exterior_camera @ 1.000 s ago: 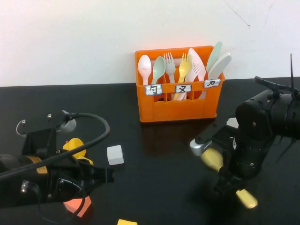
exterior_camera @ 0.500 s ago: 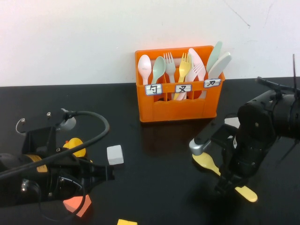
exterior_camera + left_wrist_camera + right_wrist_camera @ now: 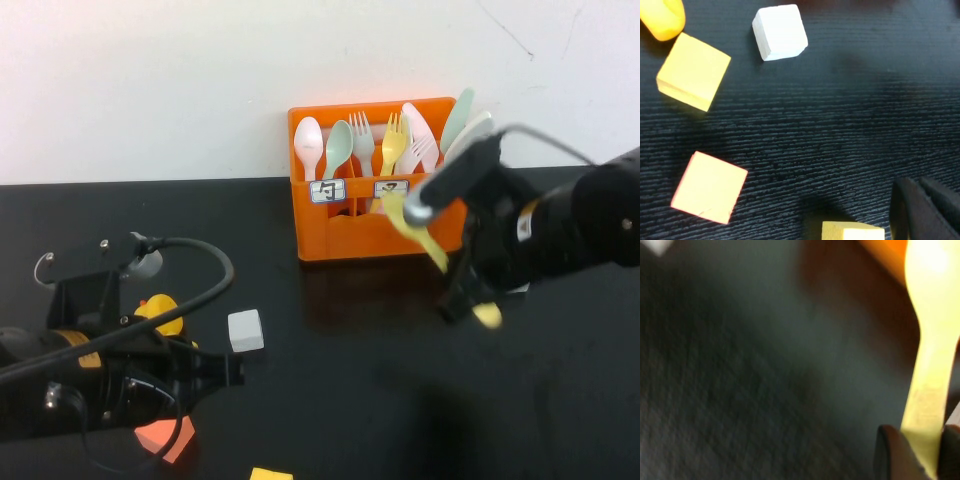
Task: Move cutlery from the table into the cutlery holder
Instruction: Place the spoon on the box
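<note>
Yellow spoon (image 3: 430,245) hangs in the air just in front of the orange cutlery holder (image 3: 380,232), pinched by its handle in the right claw (image 3: 470,292), its bowl pointing toward the holder's labelled front. The right wrist view shows the dark fingers (image 3: 892,452) pressed on either side of the pale yellow handle. To finish this step well, the spoon probably needs lifting above the holder's rim, then tipping so one end drops straight into a compartment; the leftmost compartment, where other spoons stand, looks the likely slot. The holder is already crowded with upright spoons, forks and knives, so the spoon could catch on them or on the front wall if it comes in too low.

On the robot's left, the left claw (image 3: 925,212) hangs well above the black bench (image 3: 350,400), pressed together and holding nothing. Near it lie a white cube (image 3: 245,330), yellow cubes (image 3: 692,70) and a salmon-pink cube (image 3: 710,187), all well apart from the holder.
</note>
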